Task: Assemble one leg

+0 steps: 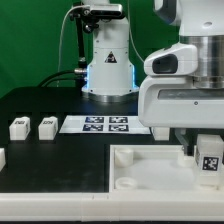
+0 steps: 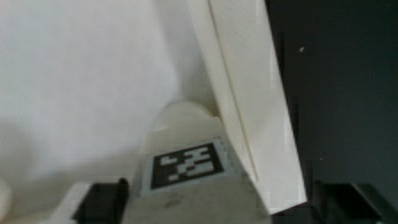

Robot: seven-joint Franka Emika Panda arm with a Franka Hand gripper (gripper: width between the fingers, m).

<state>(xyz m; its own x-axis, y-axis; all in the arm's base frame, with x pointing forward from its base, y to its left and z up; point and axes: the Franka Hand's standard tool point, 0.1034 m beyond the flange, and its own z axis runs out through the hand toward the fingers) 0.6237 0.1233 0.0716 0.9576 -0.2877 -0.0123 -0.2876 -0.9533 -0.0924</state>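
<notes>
End effector (image 2: pixel 222 203) hangs low over the bench (image 1: pixel 60 165), its two dark fingers (image 2: pixel 107 200) set apart with the leg (image 1: pixel 209 158) standing between them. A clear gap shows between the leg and the right finger in the wrist view, so the fingers are not closed on it. The leg is upright, with its black-and-white tag (image 2: pixel 187 165) on the face that shows to both cameras.

Right under the end effector lies the panel (image 1: pixel 150 160), flat on the bench with a raised rim. The leg's lower end sits at the panel corner on the exterior view's right. Whether it is seated in the panel or only resting on it is hidden. In the wrist view a long white edge (image 2: pixel 249 100) runs close alongside the tag, and I cannot tell which part it belongs to.

Further from the end effector, beyond the panel's far rim, the marker board (image 1: pixel 105 124) lies flat on the bench. Well apart from the end effector, towards the exterior view's left, two spare legs (image 1: pixel 33 127) sit side by side, near each other but not touching.

Farthest back stands a white robot base (image 1: pixel 108 60) with a bluish glow, in front of a green backdrop (image 1: pixel 30 40).
</notes>
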